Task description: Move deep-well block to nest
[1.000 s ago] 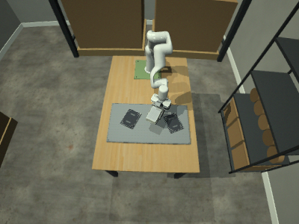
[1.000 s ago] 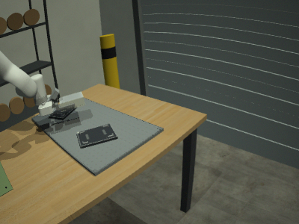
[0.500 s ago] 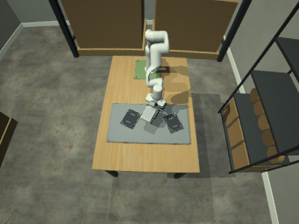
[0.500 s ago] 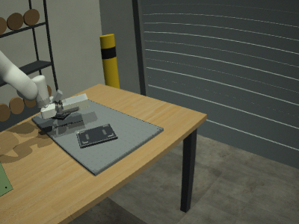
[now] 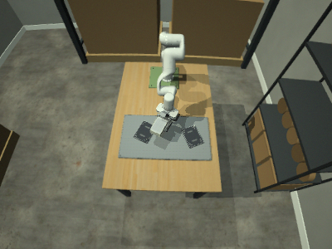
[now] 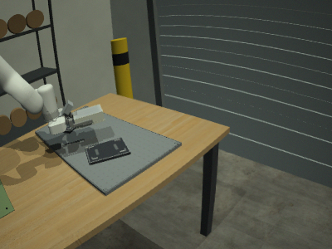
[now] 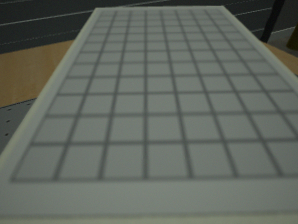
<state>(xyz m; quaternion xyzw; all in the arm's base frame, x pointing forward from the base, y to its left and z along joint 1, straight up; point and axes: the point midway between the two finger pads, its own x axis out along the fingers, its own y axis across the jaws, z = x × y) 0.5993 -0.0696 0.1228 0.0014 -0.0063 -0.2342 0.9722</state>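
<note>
Block (image 5: 159, 126) (image 6: 89, 113) (image 7: 149, 105) clamped in hand (image 5: 167, 120) (image 6: 74, 122), raised above grey board (image 5: 166, 153) (image 6: 137, 163).

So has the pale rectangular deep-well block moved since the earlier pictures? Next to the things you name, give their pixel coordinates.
Yes, the block (image 5: 158, 126) (image 6: 92, 111) (image 7: 161, 104) has shifted toward N2, the flat black nest (image 5: 144, 132) (image 6: 108, 150) on the top picture's left.
</note>
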